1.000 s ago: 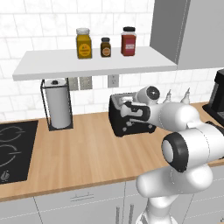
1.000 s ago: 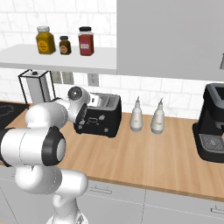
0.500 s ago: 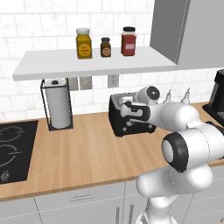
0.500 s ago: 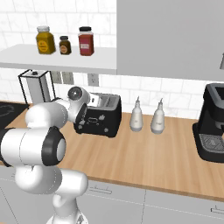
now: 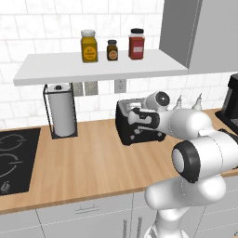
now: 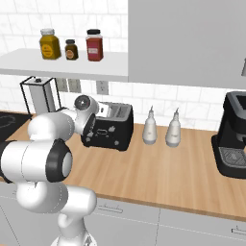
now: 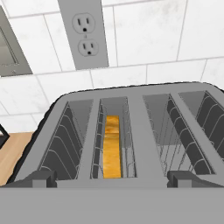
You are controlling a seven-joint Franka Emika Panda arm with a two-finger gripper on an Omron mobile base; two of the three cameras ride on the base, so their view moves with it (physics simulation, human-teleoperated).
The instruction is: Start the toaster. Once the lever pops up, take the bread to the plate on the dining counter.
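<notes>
Toaster: I see the black toaster (image 5: 139, 125) on the wood counter (image 5: 88, 162), below the shelf (image 5: 93, 67).
Bread: the bread (image 7: 112, 146) stands on edge in the second slot from the left, its long axis along the slot.
Gripper: my gripper (image 7: 111, 179) hovers above, fingertips (image 7: 41, 178) spread wide, empty.
Hand view: wall outlet (image 7: 84, 33).
Right base view: two bottles (image 6: 150, 130), coffee machine (image 6: 233, 134).

No text, brand or number can be read anywhere: the three jars (image 5: 111, 46) on the shelf (image 5: 97, 69) carry labels too blurred to read.
</notes>
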